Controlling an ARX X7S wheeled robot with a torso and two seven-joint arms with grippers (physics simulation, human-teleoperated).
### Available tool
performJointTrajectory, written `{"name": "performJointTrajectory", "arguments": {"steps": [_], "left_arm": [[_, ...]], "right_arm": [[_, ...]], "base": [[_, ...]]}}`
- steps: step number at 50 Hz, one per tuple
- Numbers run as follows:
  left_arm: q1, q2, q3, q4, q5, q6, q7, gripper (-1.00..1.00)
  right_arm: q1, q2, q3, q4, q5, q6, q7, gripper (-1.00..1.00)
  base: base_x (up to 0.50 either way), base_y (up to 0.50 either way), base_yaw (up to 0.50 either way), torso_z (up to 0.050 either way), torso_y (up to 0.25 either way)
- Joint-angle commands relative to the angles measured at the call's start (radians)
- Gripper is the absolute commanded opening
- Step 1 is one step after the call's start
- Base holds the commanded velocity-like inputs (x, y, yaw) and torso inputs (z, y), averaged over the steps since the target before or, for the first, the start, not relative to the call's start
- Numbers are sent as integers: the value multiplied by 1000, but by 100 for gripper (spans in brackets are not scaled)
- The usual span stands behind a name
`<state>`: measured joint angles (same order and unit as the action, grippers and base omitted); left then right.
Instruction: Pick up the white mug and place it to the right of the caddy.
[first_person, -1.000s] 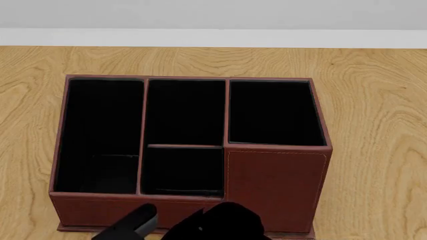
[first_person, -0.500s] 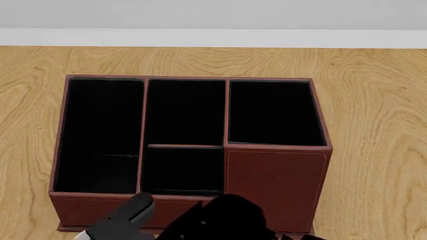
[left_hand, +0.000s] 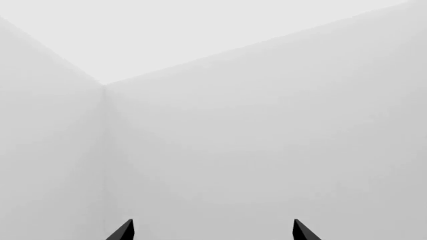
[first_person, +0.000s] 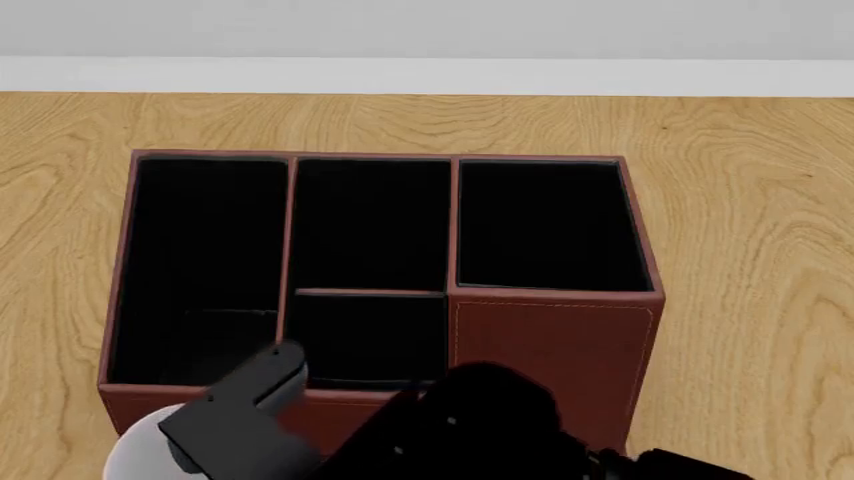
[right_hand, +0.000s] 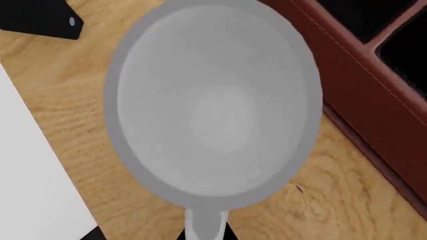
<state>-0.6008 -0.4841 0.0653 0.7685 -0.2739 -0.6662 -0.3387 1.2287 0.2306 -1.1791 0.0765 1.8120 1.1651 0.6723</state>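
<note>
The white mug (right_hand: 217, 107) is seen from straight above in the right wrist view, its handle pinched between the fingers of the right end effector (right_hand: 205, 231), so that end effector is clamped on it. The mug sits just beside the stepped front of the caddy (first_person: 554, 350) over the wooden counter (first_person: 747, 200); no writing or brand shows on either. The left end effector (left_hand: 212, 231) shows only two dark fingertips set apart, facing blank pale walls.
</note>
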Motion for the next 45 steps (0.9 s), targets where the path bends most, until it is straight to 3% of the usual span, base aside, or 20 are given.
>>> {"name": "performJointTrajectory", "arguments": {"steps": [1,26,45], "left_arm": [[3,-4,-6,18,-8,-11,-5,100],[-18,-3,9,17,-13,-22,-10,100],[-19,-4,12,31,-18,-31,-18,100]], "right_arm": [[36,32,44,-77,66,-8,70,-100],[155,125,138,-240,220,-52,211,-100],[246,200,219,-191,221,-90,206,-100]], "base": [[0,0,0,0,0],[0,0,0,0,0],[0,0,0,0,0]]}}
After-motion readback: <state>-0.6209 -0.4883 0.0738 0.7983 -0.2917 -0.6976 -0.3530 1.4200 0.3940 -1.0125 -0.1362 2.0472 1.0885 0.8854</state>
